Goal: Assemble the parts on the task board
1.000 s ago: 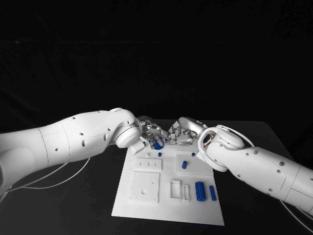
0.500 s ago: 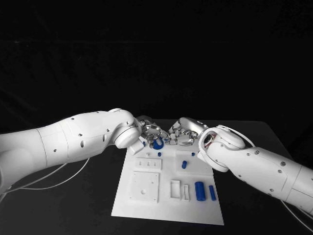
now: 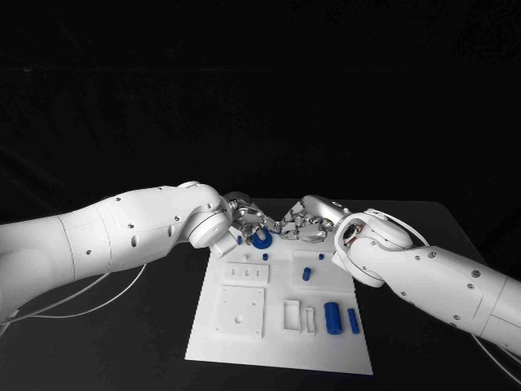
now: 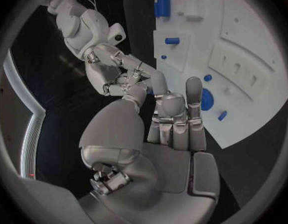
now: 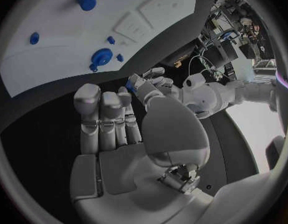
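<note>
Head view: both white arms meet over the far end of the white rectangular task board (image 3: 278, 326), the silver left hand (image 3: 247, 218) and silver right hand (image 3: 308, 220) close together, fingertips near a round blue disc-shaped part (image 3: 262, 237) that sits on the board's far edge. Left wrist view shows the left hand (image 4: 172, 119) with fingers straight and side by side, tips just beside the disc (image 4: 206, 99), holding a small blue part between the two hands. Right wrist view shows the right hand (image 5: 109, 119) likewise flat, fingers together, the small blue part between thumb and fingertips, disc (image 5: 101, 57) beyond the tips; whether either hand touches it I cannot tell. Other parts lie toward the near end: a blue cylinder (image 3: 332, 314), a slim blue bar (image 3: 353, 320), a short blue peg (image 3: 308, 273). Risk, as I judge it: the two hands crowd one small part, so fingers may collide or nudge the disc off the board edge onto the black table (image 3: 448, 236). No brand, label or writing is legible anywhere.
</note>
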`<state>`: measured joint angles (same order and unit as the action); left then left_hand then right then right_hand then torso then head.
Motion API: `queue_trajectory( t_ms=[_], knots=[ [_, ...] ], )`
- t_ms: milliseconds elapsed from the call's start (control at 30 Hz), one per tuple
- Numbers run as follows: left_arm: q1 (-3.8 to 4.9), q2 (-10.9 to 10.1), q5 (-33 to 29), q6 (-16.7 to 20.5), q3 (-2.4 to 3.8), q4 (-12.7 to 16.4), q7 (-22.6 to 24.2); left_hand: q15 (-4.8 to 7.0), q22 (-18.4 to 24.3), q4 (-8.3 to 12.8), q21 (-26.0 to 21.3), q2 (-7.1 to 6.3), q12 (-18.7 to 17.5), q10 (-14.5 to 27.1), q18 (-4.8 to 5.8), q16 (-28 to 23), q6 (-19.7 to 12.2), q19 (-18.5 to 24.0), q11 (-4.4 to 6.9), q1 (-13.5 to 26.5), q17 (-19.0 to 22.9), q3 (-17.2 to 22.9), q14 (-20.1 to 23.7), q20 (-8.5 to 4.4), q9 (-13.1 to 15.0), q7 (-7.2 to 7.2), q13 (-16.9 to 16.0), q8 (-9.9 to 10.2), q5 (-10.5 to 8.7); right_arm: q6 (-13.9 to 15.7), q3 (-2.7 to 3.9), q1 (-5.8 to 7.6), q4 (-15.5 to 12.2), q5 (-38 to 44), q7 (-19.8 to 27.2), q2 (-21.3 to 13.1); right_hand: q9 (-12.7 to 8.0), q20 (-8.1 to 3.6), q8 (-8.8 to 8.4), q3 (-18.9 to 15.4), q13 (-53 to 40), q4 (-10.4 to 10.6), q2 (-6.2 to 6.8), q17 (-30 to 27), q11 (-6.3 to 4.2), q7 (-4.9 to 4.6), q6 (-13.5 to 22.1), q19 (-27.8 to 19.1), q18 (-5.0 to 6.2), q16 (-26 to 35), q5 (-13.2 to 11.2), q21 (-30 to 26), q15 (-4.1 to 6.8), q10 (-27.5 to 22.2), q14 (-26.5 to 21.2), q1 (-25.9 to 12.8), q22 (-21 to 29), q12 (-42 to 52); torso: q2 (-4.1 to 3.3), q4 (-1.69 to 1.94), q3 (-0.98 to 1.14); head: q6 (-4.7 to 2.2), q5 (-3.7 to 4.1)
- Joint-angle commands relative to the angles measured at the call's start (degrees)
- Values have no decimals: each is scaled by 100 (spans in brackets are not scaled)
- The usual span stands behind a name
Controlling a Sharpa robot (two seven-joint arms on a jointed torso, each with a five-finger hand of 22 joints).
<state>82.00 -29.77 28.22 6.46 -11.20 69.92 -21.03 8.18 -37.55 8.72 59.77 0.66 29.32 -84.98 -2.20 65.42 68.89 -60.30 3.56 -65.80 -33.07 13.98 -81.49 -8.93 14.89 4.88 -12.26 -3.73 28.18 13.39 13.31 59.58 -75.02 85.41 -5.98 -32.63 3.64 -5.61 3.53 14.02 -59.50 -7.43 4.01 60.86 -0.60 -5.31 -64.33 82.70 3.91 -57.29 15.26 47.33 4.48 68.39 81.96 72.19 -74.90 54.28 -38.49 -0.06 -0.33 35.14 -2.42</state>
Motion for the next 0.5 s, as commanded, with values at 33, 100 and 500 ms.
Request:
queue_trajectory(
  t_ms=[33, 100, 500],
  knots=[
    [-4, 0, 46, 107, 4, 15, 68, 8, -7, -42, 31, -32, 41, -191, 51, 37, 949, 4, 154, 22, 7, -5, 26, -39, 1793, -663, -14, -13, -18, 109, 0, -10, -18, 7, 88, -12, -3, 40, 1, -23, 12, -6, 22, -5, 13, -1, 36, 15, 44, 17, -14, -32, -28, -37, 0, 20, -563, -13, -3, 2, -5, 2, 8],
    [-8, -1, 47, 113, 4, 15, 70, 8, -11, -66, 32, -12, 97, -185, 51, 76, 981, 3, 157, 37, 2, -8, 24, -39, 1862, -678, -45, -15, -20, 120, 0, -13, -18, 7, 91, -16, -3, 40, 1, -22, 13, -6, 21, -5, 12, -1, 35, 15, 44, 17, -13, -32, -28, -37, 0, 22, -563, -13, -4, 3, -6, 2, 6],
    [-23, 4, 10, 147, 4, 6, 89, 14, -37, -137, 47, 89, 216, -188, 53, 234, 1029, -1, 169, 114, -81, -8, 24, -41, 2179, -709, -125, -15, -121, 69, 0, -51, 34, 11, 97, 24, -3, 41, 0, -10, 15, -8, 36, -3, 11, 2, 20, 22, 45, 12, 4, -27, -27, -31, 2, 20, -567, 1, -6, 13, -3, 17, 16]
  ],
)
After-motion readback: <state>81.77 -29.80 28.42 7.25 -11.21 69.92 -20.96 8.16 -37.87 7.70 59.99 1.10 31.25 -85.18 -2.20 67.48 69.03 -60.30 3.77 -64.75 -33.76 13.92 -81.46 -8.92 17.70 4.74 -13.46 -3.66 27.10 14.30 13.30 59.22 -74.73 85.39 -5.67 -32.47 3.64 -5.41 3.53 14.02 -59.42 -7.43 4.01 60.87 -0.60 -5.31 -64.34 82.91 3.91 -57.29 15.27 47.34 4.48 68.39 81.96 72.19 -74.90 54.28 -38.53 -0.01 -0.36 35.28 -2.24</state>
